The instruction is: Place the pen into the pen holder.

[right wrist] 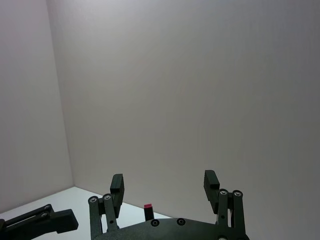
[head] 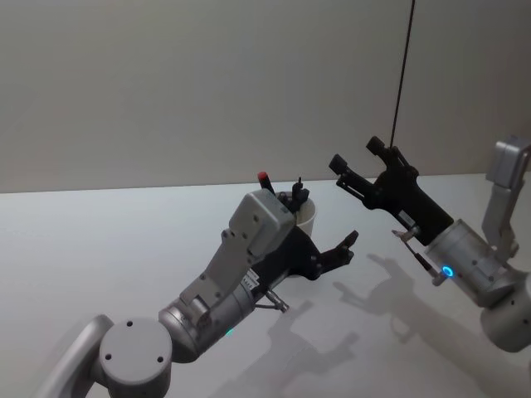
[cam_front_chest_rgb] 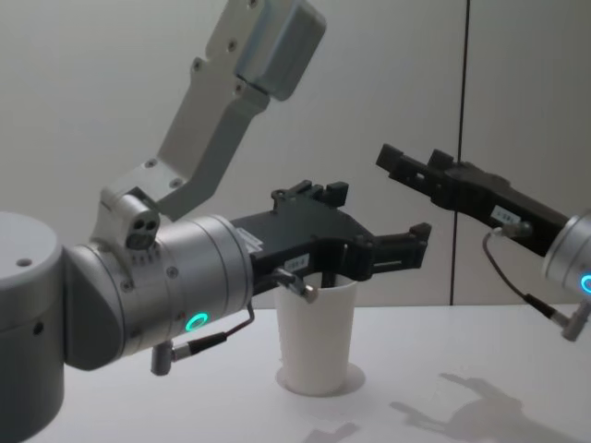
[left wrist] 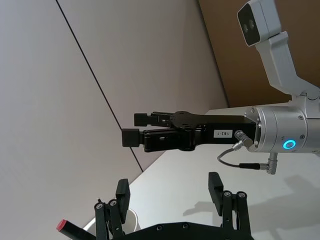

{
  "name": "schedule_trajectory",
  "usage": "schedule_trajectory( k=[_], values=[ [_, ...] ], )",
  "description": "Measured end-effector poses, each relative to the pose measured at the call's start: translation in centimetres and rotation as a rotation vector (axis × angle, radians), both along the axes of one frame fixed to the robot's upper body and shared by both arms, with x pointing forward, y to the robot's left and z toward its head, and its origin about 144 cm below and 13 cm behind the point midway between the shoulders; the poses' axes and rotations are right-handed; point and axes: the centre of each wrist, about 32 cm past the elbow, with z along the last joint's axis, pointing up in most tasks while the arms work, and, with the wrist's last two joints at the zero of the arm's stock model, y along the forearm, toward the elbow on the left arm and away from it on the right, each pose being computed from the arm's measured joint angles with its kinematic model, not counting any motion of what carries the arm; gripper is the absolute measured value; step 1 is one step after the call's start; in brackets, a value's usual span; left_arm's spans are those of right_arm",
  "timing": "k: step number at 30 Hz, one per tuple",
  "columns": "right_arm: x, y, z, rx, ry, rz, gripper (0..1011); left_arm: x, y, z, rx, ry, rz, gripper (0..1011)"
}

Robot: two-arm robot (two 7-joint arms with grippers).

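Table is bare apart from the pen holder, upright mid-table. My left gripper hangs just above and partly in front of it, fingers apart, holding nothing. Right gripper raised well to the right, fingers apart too. Pen — red cap showing just left of the cup rim; it's inside. I'd judge it light, stiff, slippery — take it mid-barrel. Cup tips easily.

The white paper cup stands upright on the desk at lower centre of the chest view, tapered. A red-capped pen sticks up out of it, centre of the head view.
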Motion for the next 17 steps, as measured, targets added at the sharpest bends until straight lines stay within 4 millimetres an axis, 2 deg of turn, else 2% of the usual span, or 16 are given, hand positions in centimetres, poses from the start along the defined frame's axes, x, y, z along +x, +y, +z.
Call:
schedule_trajectory(
  k=[17],
  values=[
    [-0.7, -0.39, 0.33, -0.016, -0.002, -0.013, 1001, 0.0, 0.0, 0.0, 0.0, 0.0, 0.0, 1000]
  ],
)
